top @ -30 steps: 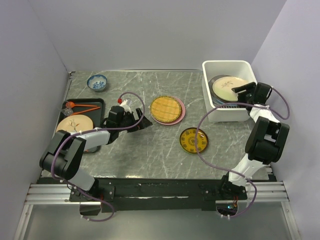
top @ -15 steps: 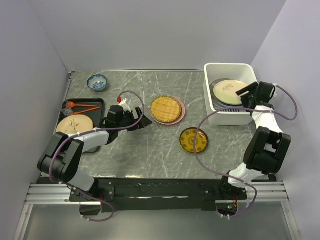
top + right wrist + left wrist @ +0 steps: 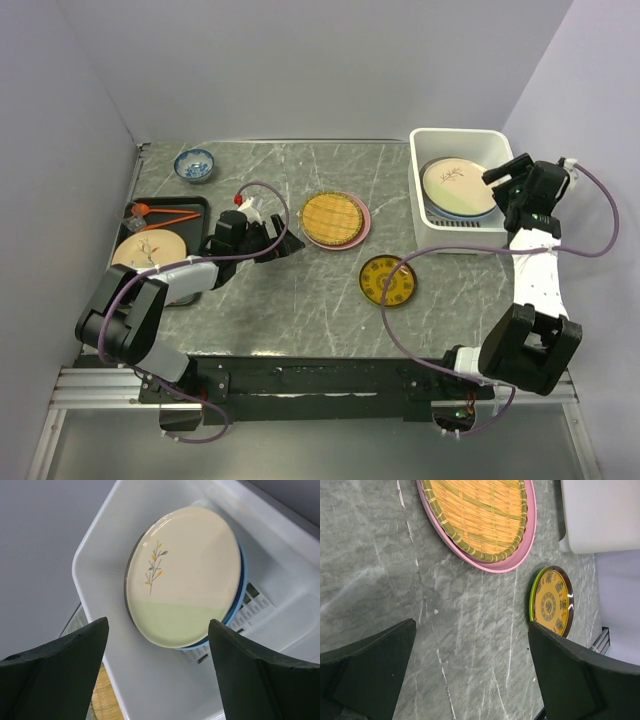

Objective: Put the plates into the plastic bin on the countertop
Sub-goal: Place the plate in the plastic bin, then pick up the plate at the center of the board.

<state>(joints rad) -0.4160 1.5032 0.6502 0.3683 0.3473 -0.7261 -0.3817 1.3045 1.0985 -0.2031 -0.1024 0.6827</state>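
We found the right end effector (image 3: 157,675) spread wide and empty. Its jaws framed the cream sprig plate (image 3: 185,575) from above without touching it. That plate lay on a blue plate (image 3: 243,585) inside the plastic bin (image 3: 97,550), which stood at the far right corner of the surface (image 3: 300,300). We judged this placement complete and the right arm free for a fresh pick.

The left end effector (image 3: 472,670) was likewise wide open and held nothing. It hung low over the surface, aimed at the pink plate (image 3: 530,527), which carried a woven disc (image 3: 475,515). The small yellow-patterned plate (image 3: 551,601) lay beyond, apart from it. A second sprig plate (image 3: 148,249) rested on the black tray (image 3: 197,228) at the left.

We judged the next step to be a pick of the pink plate. It called for advancing the left jaws to the near rim, setting one jaw under the lip, then closing.
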